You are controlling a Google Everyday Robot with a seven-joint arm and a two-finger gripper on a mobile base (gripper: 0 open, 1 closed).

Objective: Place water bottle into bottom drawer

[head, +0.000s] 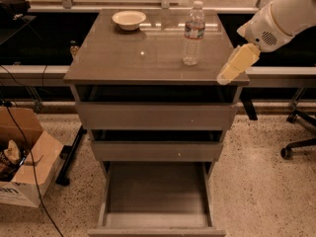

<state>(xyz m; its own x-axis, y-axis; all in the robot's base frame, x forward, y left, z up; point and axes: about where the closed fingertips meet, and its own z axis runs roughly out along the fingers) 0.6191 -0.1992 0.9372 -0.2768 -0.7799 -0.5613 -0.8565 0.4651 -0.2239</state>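
Note:
The water bottle (193, 32) stands upright on the cabinet top (123, 58), right of centre, clear with a white cap and pale label. My gripper (231, 69) hangs from the white arm at the right, over the top's front right corner, to the right of the bottle and a little nearer the front, apart from it. It holds nothing. The bottom drawer (157, 220) is pulled out wide below the two shallower drawers, and its inside is bare.
A pale bowl (129, 19) sits at the back left of the cabinet top. The two upper drawers (156, 115) stand slightly out. An open cardboard box (24, 167) with cables is on the floor at left. An office chair base (298, 144) is at right.

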